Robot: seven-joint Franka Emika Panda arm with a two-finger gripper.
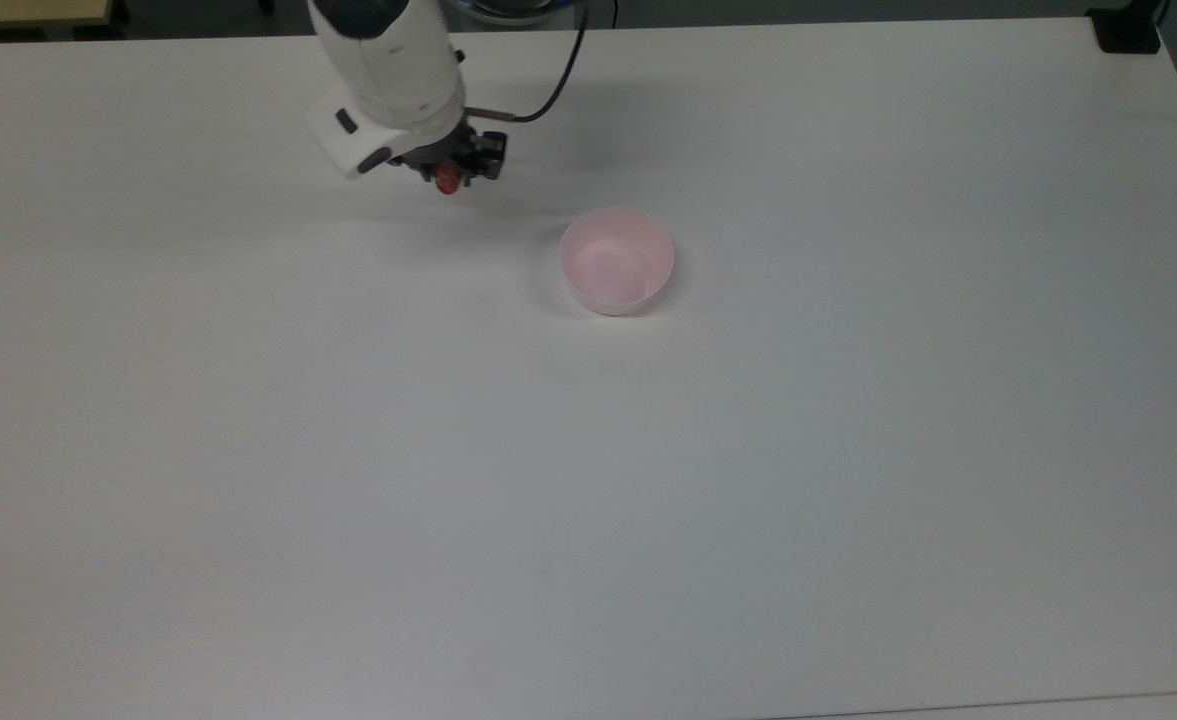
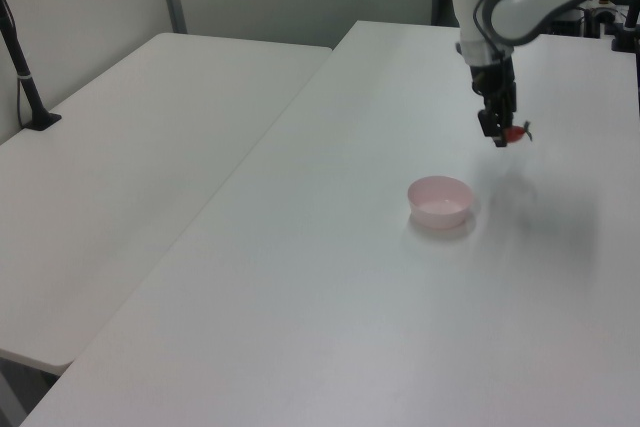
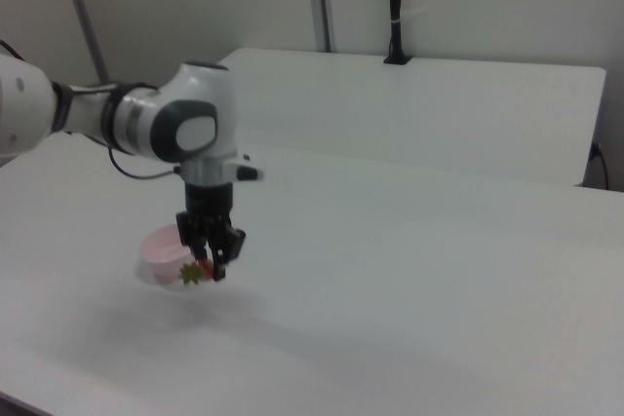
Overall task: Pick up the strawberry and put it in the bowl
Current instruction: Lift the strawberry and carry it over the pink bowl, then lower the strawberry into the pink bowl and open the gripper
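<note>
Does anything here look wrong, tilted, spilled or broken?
Nothing stands out. The pincer holds the strawberry above the table, and the bowl stands upright, apart from them, with nothing spilled.

In the top view my own wrist housing covers most of my claw (image 1: 451, 172), and of the strawberry (image 1: 448, 180) just a red tip pokes out below it; the leafy top is hidden there. My arm runs off the top view's upper edge. In the right view the strawberry (image 3: 194, 272) sits in front of the bowl (image 3: 159, 250), hiding part of its lower side, and my arm is cut by the right view's left edge.
</note>
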